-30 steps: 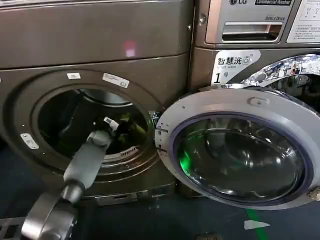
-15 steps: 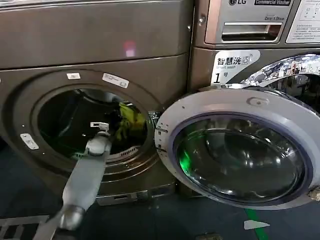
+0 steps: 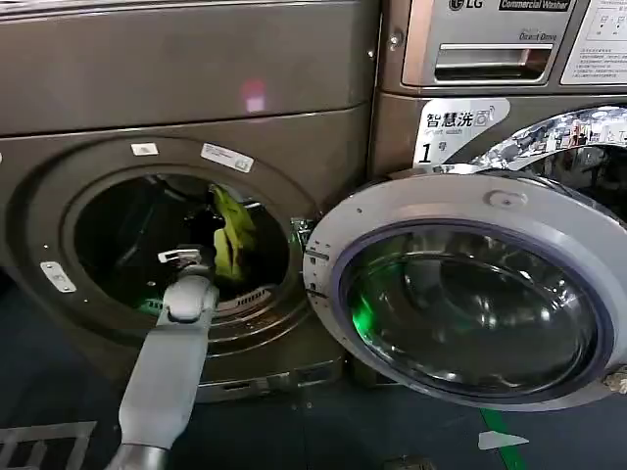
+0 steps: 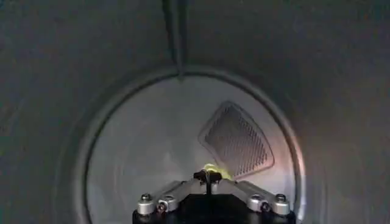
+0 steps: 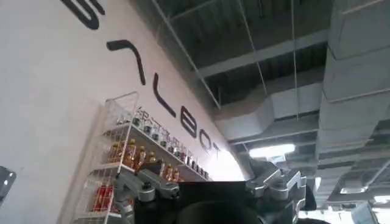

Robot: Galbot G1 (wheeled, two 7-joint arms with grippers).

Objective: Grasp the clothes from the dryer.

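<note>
Left gripper (image 3: pixel 201 235) reaching inside dryer (image 3: pixel 186 117) drum, fingers pinching clothes (image 3: pixel 231 233); garment hanging limp in porthole opening. Fabric judged light, soft, drapey; bunched upper fold offering surest hold. Right gripper (image 5: pixel 213 198) idling, aimed ceilingward, fingers open.

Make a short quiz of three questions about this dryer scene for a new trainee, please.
1. True or false: the dryer door is shut.
2. Which holds the clothes? A) left gripper B) right gripper C) nothing
3. Fill in: the clothes hang inside the round ____ opening.

Key:
1. False; the door stands swung open to the robot's right.
2. A; its jaws are closed on yellow-green fabric, seen in the left wrist view.
3. drum
</note>
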